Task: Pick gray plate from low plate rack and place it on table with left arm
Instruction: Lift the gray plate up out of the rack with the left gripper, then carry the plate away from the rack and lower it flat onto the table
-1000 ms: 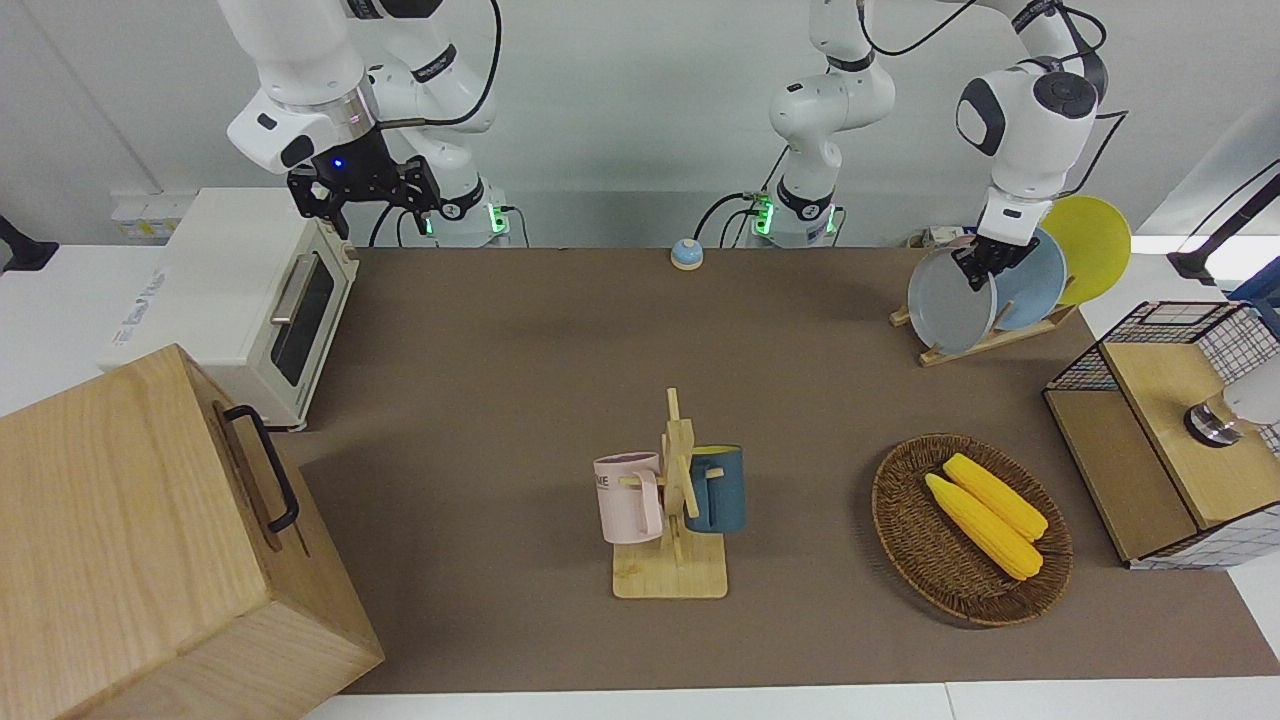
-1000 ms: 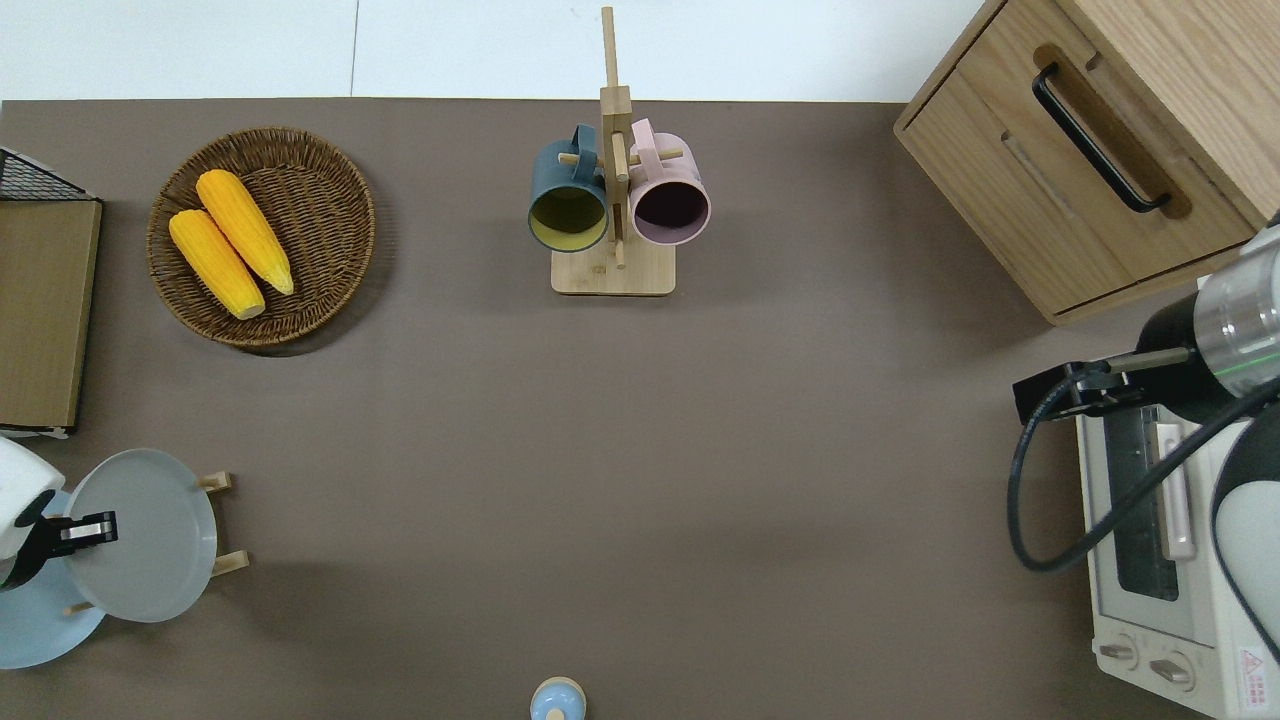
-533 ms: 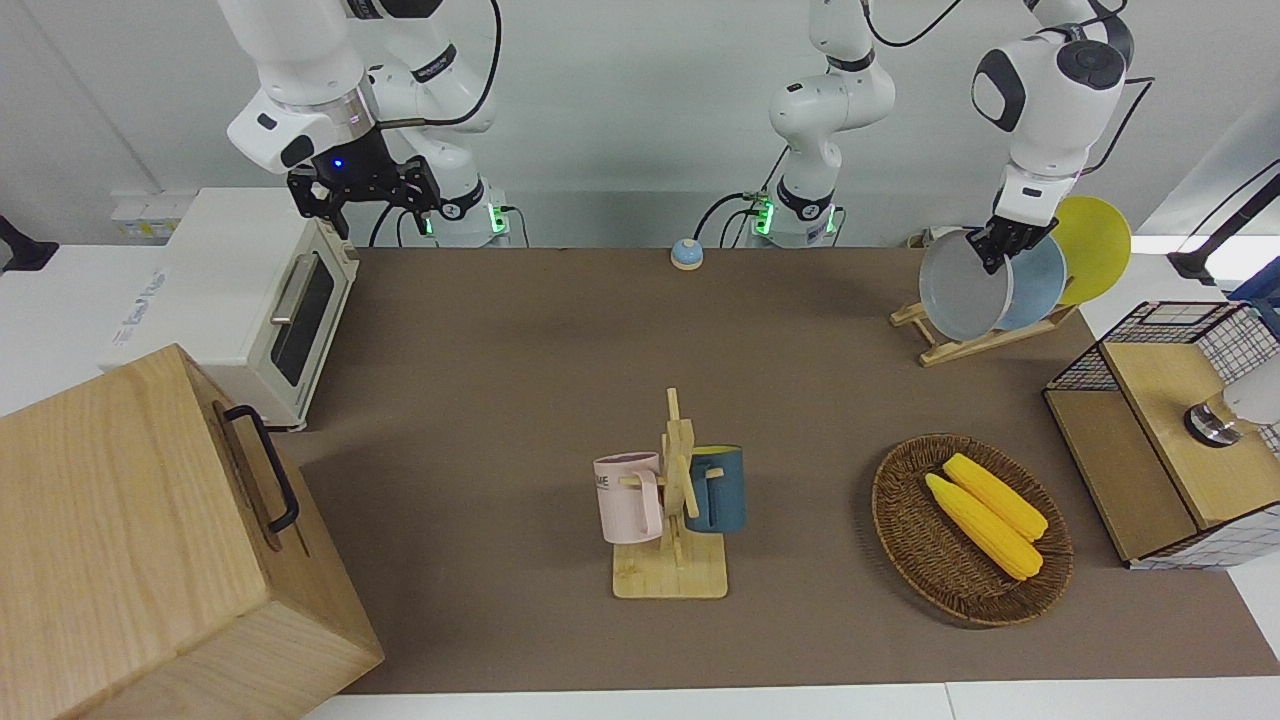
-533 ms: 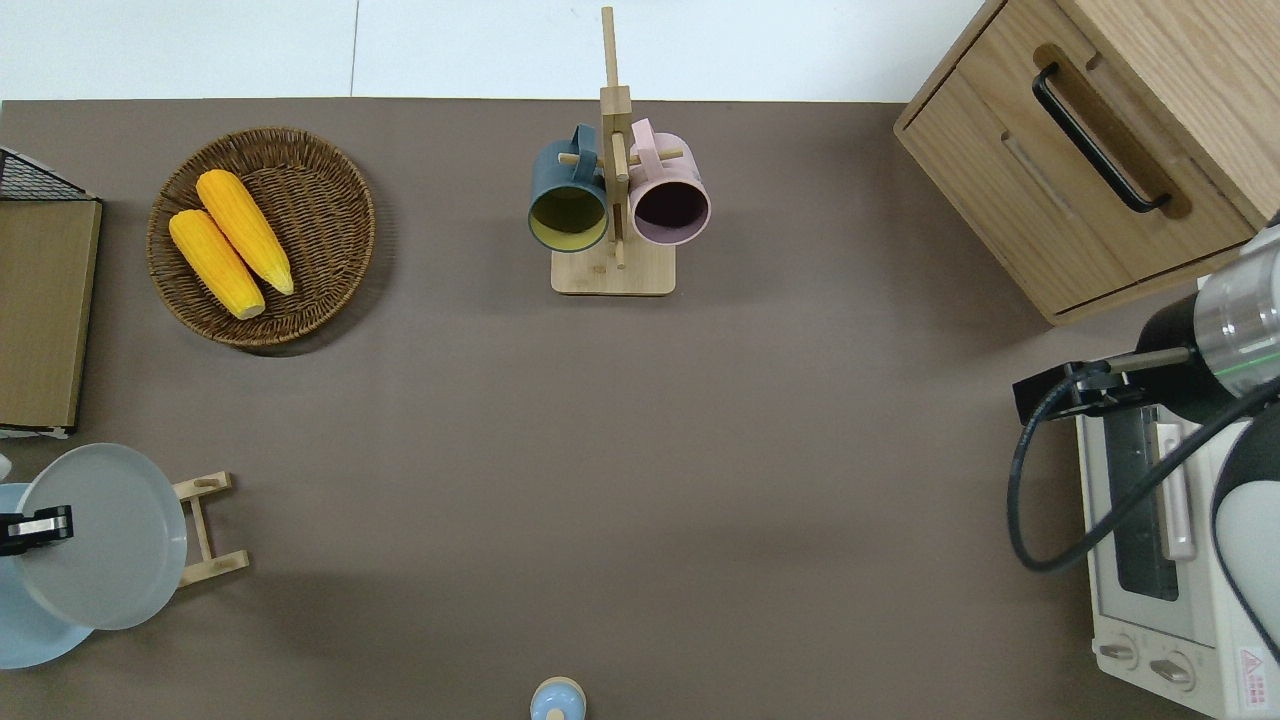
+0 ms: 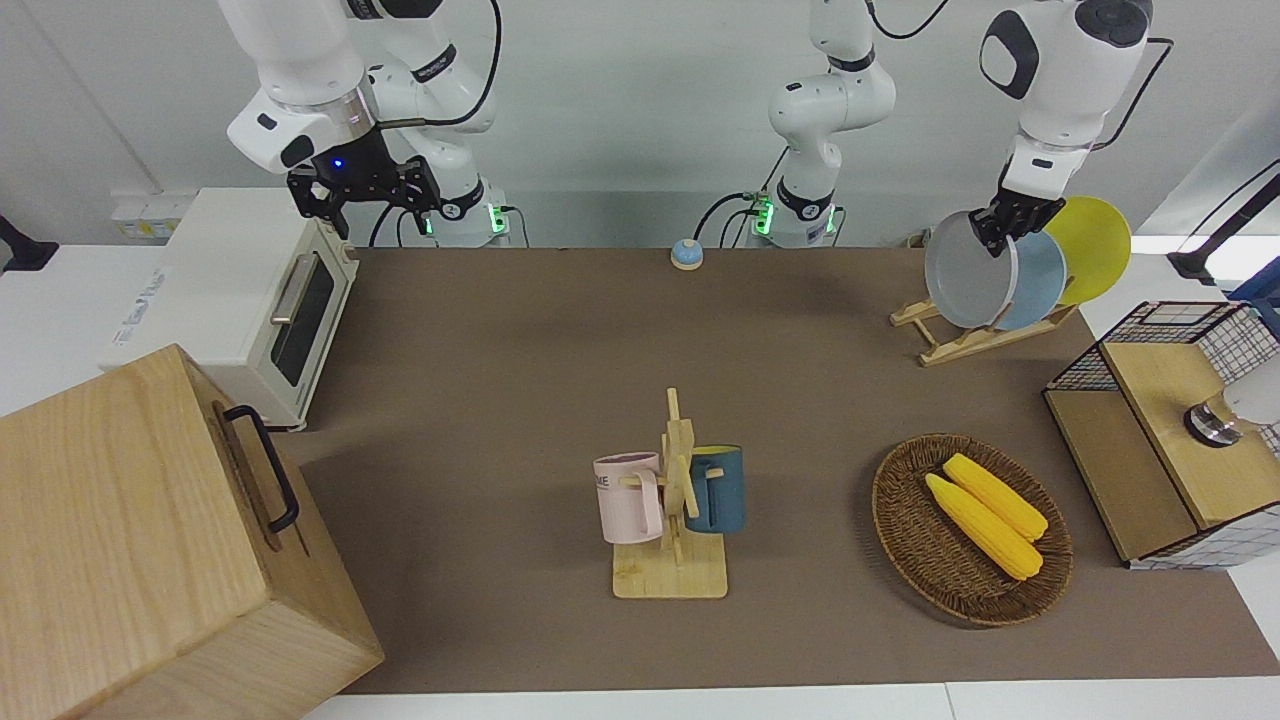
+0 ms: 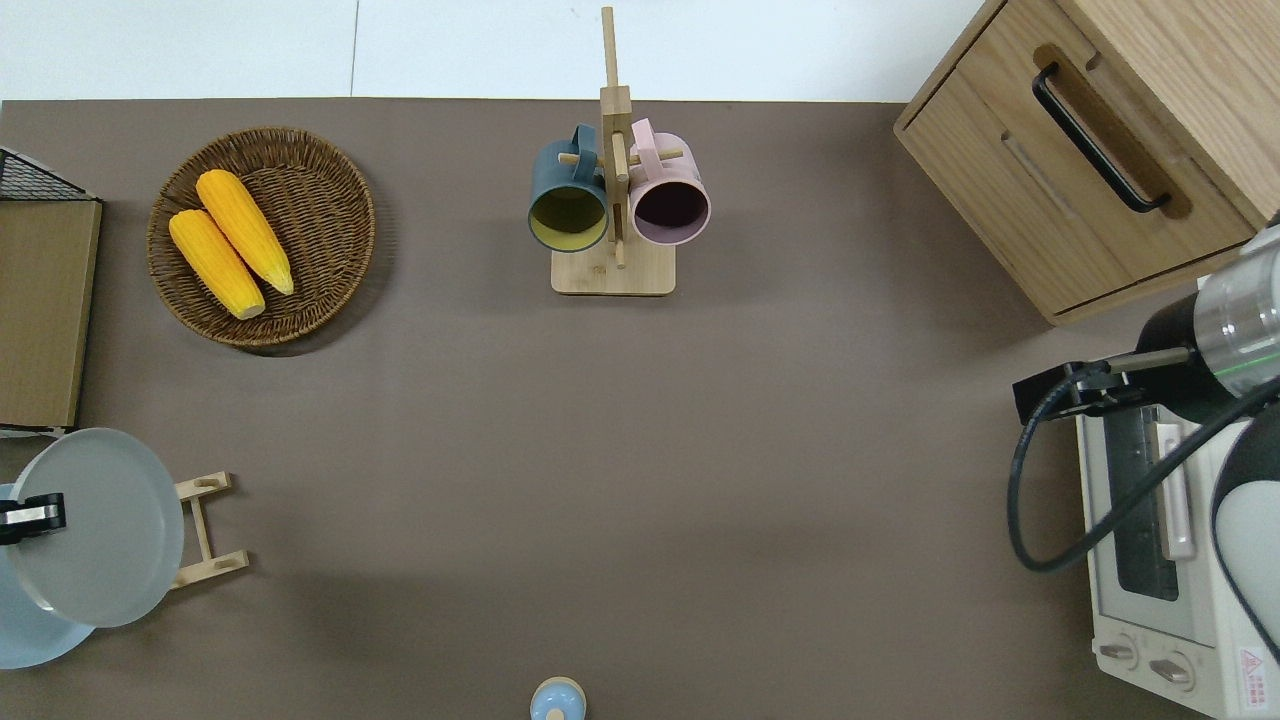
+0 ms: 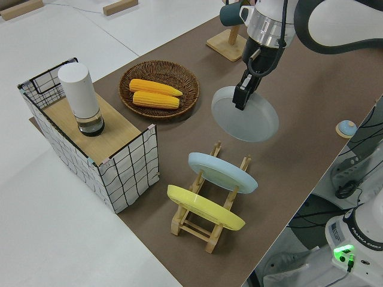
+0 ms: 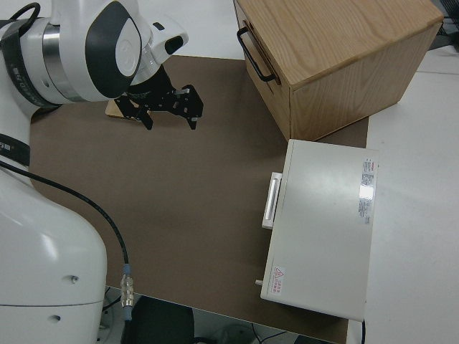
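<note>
Plate is up and out, and we have it pinched by the rim! Our left gripper [image 7: 244, 95] is clamped on the upper edge of the gray plate [image 7: 246, 116], which hangs below the fingers, tilted, face turned toward the open middle of the table [image 6: 640, 480]. In the overhead view it floats over the end of the low plate rack [image 6: 205, 530] that lies farther from us, partly covering the light blue plate [image 6: 22, 640] that sits in its slot with the yellow plate [image 7: 203, 207] next to it. From the side camera we see clear air between our plate and the rack's pegs, so we judge the lift as done and the carry as the step in hand.

What matters now is direction. Bare brown surface lies toward the right arm's end of the table from where we hang, a wide stretch of it between the rack and the mug tree [image 6: 612, 200]. Farther from us sits the wicker basket [image 6: 262, 235] with its corn, so we'd steer clear of that. The plate dangles edge-down from the grip, which means we would need to tip it flat before it meets the table, or its lower rim lands first. Our right gripper [image 8: 166, 107] is parked, fingers spread wide on nothing.
</note>
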`<state>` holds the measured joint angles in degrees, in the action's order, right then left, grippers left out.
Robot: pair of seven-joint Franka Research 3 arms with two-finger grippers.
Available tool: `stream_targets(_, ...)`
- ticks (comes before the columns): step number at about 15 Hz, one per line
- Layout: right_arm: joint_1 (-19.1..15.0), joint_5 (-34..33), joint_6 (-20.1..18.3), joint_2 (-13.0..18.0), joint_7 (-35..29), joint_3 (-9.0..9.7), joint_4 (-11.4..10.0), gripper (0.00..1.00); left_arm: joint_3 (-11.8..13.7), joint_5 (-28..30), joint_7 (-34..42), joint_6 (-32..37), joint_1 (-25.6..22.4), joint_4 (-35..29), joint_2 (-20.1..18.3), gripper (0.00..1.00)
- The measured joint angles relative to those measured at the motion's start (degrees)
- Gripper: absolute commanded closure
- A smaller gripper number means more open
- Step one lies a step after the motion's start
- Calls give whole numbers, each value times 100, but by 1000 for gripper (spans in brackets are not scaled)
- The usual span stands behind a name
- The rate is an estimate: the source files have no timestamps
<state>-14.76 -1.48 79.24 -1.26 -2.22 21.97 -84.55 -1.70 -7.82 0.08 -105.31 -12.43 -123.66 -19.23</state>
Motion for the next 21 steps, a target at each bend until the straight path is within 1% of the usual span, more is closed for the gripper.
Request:
stream_targets(8,0,0,0,0,0,0,0,17,-28,1177,355,-2,497,0,223,898)
stream_targets(13,0,0,0,0,0,0,0,17,-28,2119,1099,0,545,-9,475,892)
stream_targets(17,0,0,0,0,0,0,0,17,-22,2535,1620,0,545,-23,722,890)
stream_targets(21,0,0,0,0,0,0,0,17,-20,2600,1866,-28,545,-51,952,890)
